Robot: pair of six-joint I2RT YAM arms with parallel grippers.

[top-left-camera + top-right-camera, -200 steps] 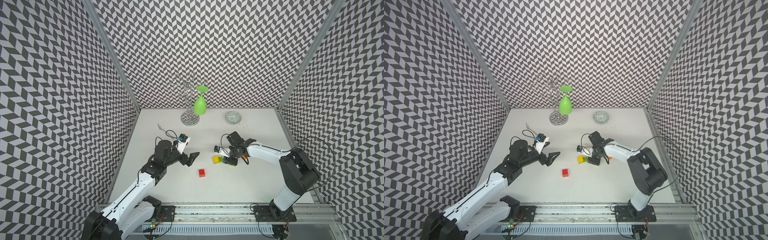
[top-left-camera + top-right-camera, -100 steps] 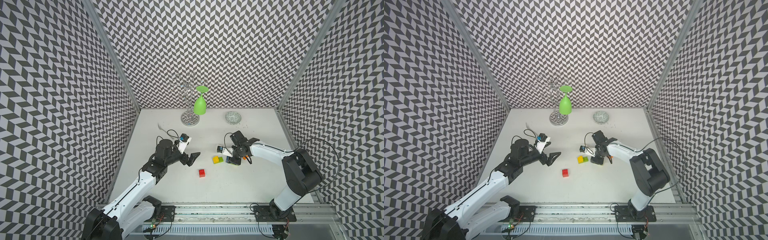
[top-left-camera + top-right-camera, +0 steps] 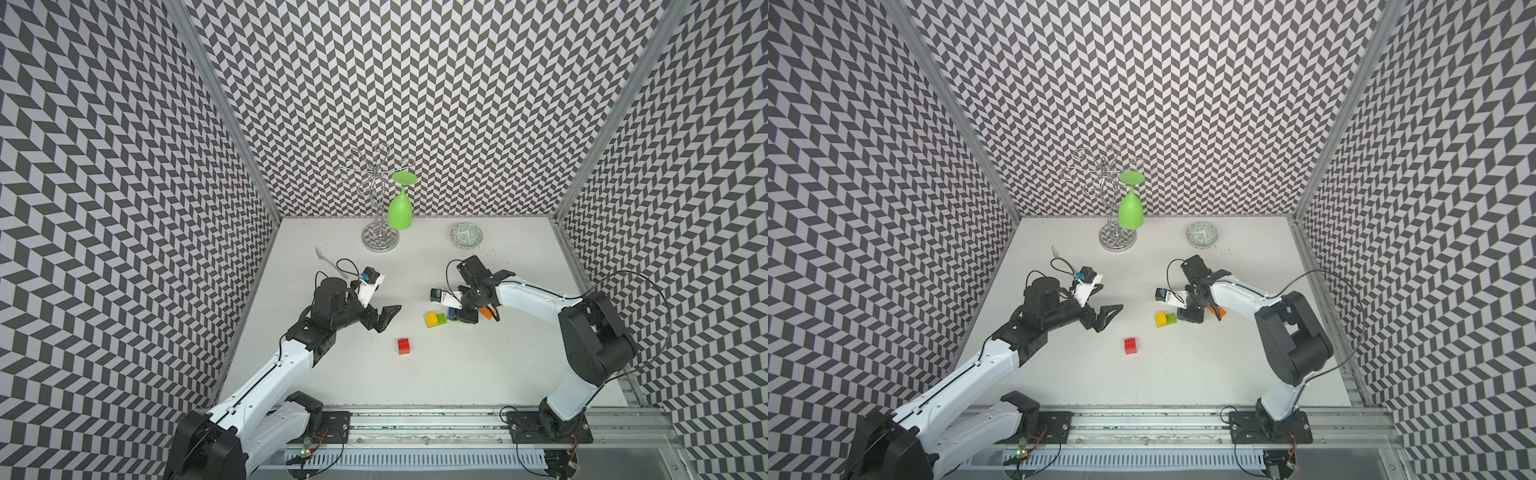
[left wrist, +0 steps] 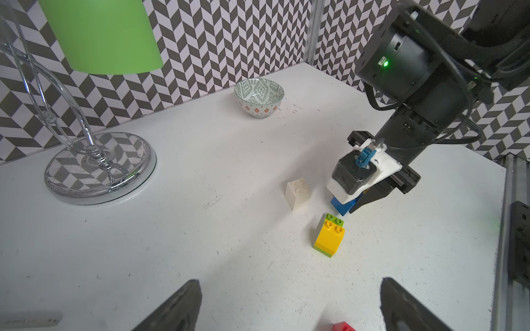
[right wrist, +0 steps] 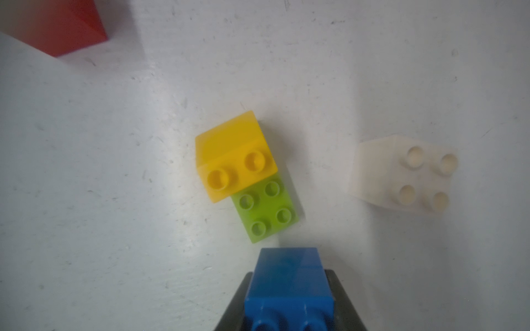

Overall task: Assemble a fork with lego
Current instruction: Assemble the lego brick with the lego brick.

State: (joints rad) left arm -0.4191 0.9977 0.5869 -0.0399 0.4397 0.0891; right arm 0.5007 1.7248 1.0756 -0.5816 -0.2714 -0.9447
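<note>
Of the fork, only a yellow brick stacked on a lime-green brick (image 3: 435,319) (image 3: 1165,319) (image 4: 329,236) (image 5: 238,160) shows, standing mid-table. My right gripper (image 3: 461,316) (image 3: 1190,316) points down just right of that stack, shut on a blue brick (image 5: 289,286) (image 4: 342,205). A white brick (image 4: 298,193) (image 5: 404,174) stands close by, hidden under the right wrist in both top views. An orange brick (image 3: 486,312) (image 3: 1222,311) lies to the right of the right gripper. A red brick (image 3: 403,345) (image 3: 1131,345) lies nearer the front. My left gripper (image 3: 384,318) (image 3: 1106,318) (image 4: 289,286) hovers open and empty to the left.
A chrome glass rack (image 3: 380,241) holding a green glass (image 3: 400,210) stands at the back. A patterned bowl (image 3: 467,235) sits to its right, and a thin pale plastic fork (image 3: 328,259) lies at the back left. Patterned walls close three sides.
The right wrist has shifted slightly over the same spot, still holding the blue brick. The left arm and the loose bricks have not moved.
</note>
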